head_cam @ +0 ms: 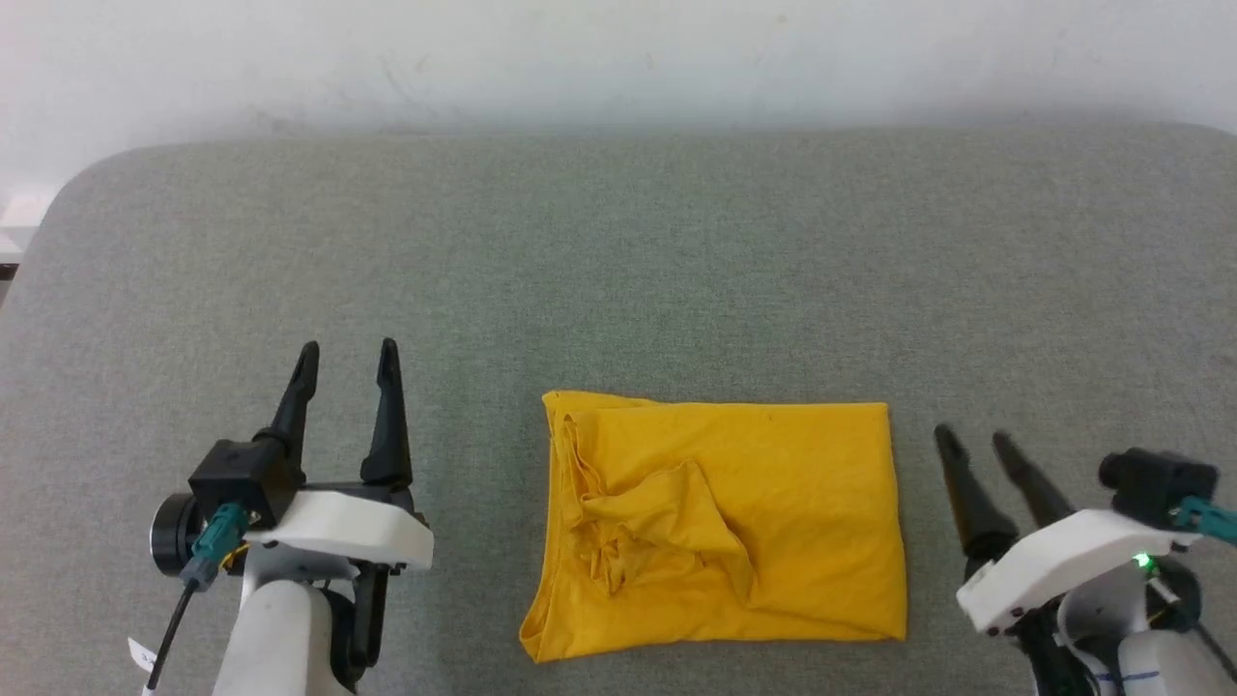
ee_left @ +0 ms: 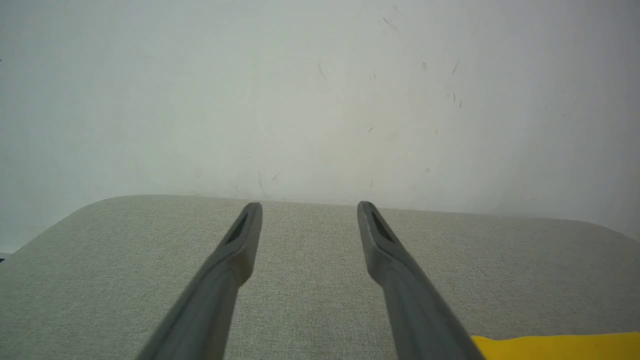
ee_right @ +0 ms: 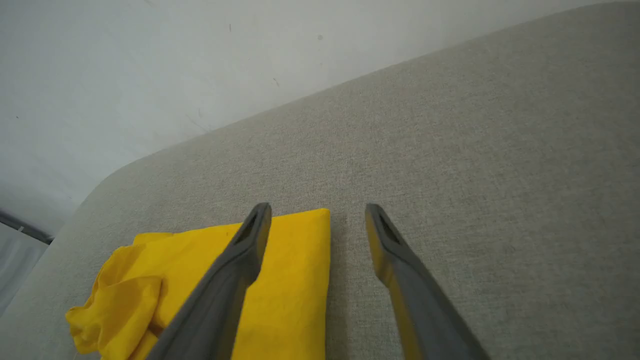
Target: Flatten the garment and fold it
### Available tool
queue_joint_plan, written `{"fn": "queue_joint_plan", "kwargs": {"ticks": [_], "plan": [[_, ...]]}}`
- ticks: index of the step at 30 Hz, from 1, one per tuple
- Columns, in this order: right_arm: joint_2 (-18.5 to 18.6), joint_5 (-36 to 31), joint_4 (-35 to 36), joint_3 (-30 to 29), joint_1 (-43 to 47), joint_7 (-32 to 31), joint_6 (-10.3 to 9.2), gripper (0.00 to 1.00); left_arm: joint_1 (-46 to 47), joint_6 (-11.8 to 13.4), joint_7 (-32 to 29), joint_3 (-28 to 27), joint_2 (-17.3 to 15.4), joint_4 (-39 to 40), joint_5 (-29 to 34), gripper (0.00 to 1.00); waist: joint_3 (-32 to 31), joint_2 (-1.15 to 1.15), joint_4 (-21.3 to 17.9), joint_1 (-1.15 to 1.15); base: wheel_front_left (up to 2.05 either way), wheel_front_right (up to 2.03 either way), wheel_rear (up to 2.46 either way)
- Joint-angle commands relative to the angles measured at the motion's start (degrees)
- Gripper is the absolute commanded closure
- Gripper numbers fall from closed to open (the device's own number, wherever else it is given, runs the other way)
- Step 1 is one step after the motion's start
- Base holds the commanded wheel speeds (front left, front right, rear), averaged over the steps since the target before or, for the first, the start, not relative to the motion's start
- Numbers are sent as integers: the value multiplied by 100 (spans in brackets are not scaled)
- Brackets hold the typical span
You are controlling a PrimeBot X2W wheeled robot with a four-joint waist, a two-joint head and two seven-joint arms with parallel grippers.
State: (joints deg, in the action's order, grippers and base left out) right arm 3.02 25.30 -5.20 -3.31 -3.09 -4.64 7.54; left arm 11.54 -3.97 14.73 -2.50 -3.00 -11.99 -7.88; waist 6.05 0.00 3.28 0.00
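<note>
My L gripper [head_cam: 348,345] & R gripper [head_cam: 971,434] are both wide open, holding nothing. Shirt [head_cam: 773,522] lies folded btwn them on grey pad [head_cam: 618,251], its left part bunched.

It looks like a bare lab or test room. A grey cloth-covered table [head_cam: 618,242] stands against a plain, scuffed white wall [head_cam: 618,58].

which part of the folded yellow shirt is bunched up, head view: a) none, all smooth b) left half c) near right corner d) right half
b: the mustard-yellow cotton garment on the grey fabric surface is crumpled across its left half, its right half smooth
</note>
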Motion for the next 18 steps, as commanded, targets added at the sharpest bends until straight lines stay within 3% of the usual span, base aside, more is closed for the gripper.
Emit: {"fn": "queue_joint_plan", "kwargs": {"ticks": [1,18], "plan": [[-14,128,-173,19,47,-159,-5,0,-34,-24,27,1,13,11,33,0,26,0,7,0,0,0,0],[-14,1122,-2079,637,-671,-1542,-5,0,26,16,27,91,13,-23,-61,0,134,0,184,0,0,0,0]]}}
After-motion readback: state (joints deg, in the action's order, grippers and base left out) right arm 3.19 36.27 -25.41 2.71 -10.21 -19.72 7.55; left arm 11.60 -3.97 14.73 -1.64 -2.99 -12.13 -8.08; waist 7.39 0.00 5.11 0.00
